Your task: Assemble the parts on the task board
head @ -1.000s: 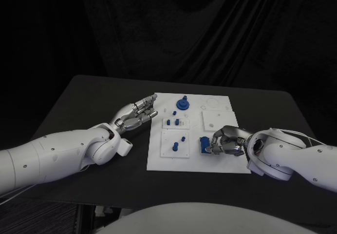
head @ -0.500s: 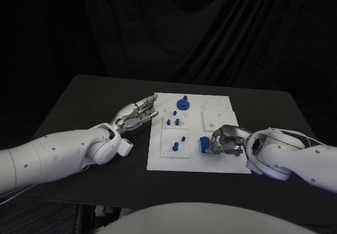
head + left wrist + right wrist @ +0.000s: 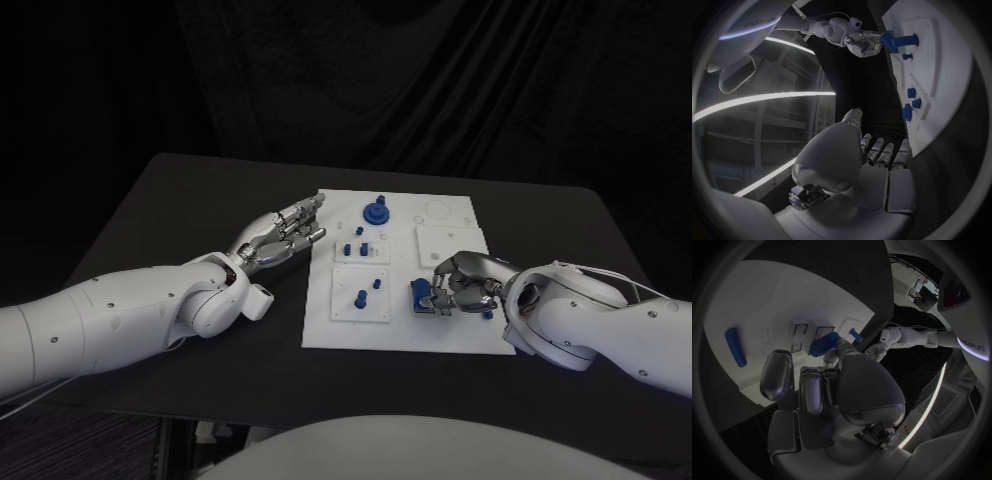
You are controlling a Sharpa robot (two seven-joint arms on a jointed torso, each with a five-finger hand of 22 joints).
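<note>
My right hand (image 3: 462, 283) grips a blue part (image 3: 421, 296) near the task board's (image 3: 447, 334) front edge — my left hand (image 3: 283, 232) rests open beside its left edge.

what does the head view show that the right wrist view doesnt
Head view alone: the round blue part at the task board's far end, and the pegs standing in the two left plates. Right wrist view alone: a long blue bar lying flat on the board. Both: the right hand holding the blue block, and the left hand beside the board, holding nothing.
</note>
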